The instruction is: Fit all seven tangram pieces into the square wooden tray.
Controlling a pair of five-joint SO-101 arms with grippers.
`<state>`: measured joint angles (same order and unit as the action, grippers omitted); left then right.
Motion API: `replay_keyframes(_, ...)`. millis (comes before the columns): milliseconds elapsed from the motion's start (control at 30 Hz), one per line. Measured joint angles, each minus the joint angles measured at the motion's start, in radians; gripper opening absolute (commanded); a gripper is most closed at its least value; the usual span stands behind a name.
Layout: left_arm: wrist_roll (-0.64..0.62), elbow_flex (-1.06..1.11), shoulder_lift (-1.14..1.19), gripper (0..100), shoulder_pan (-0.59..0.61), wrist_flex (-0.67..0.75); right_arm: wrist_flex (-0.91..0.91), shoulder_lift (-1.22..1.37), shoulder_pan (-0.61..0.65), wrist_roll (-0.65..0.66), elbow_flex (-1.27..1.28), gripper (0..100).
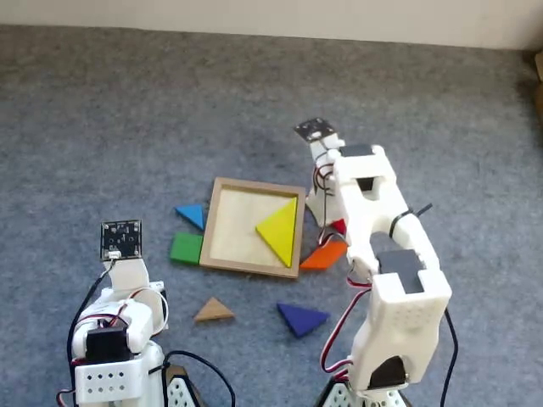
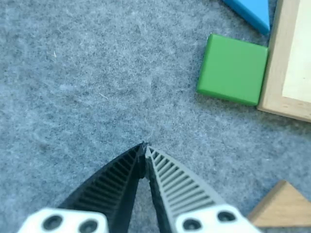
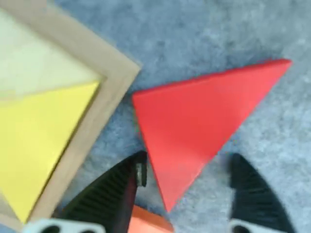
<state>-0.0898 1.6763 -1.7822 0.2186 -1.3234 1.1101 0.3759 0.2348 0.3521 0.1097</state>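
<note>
Straddling now: the right end effector (image 3: 188, 165) is spread wide, one finger on either side of the red triangle (image 3: 194, 116). The triangle lies flat on the grey desk (image 1: 127, 110) just outside a corner of the tray, and nothing is gripped.
Idle arm: the left end effector (image 2: 145, 148) has its tips pinched together, empty, over bare desk near the green square (image 2: 232, 69).
Tray: the square wooden tray (image 1: 254, 185) holds one piece, the yellow triangle (image 1: 280, 231), with its long edge along the rim nearest the right arm.
Loose pieces: the light blue piece (image 1: 192, 214) and the green square lie just beside the opposite rim. The tan triangle (image 1: 212, 311) and dark blue triangle (image 1: 302, 317) lie nearer the arm bases. The orange piece (image 1: 325, 256) is at the tray's near corner, next to the red one.
Step in hand: as I judge it, picking up the red triangle, the second of seven to be placed.
Next move calls for: closing on two of its edges, lifting it over the rim, and turning it to suit the free space beside the yellow.
Risk: a thin piece flat on the fuzzy surface may slip out of the pinch.
Right wrist view: shows the finger gap and the whole red triangle; in the high view the arm covers most of that piece.
High view: gives the layout of all seven pieces.
Left wrist view: shows the closed tips.
</note>
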Motion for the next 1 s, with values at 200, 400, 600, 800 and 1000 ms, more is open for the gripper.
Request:
replay_keyframes(200, 0.0, 0.0, 0.0, 1, 0.0, 0.0, 0.0, 0.0, 0.0, -0.124, -0.044, 37.5)
replay_keyframes(400, 0.0, 0.0, 0.0, 1, 0.0, 0.0, 0.0, 0.002, 0.041, -0.209, -0.072, 37.5)
replay_keyframes(600, 0.0, 0.0, 0.0, 1, 0.0, 0.0, 0.0, 0.002, 0.075, -0.273, -0.106, 37.5)
replay_keyframes(800, 0.0, 0.0, 0.0, 1, 0.0, 0.0, -0.092, 0.002, 0.083, -0.301, -0.107, 37.5)
replay_keyframes(1000, 0.0, 0.0, 0.0, 1, 0.0, 0.0, -0.114, 0.002, 0.083, -0.304, -0.107, 37.5)
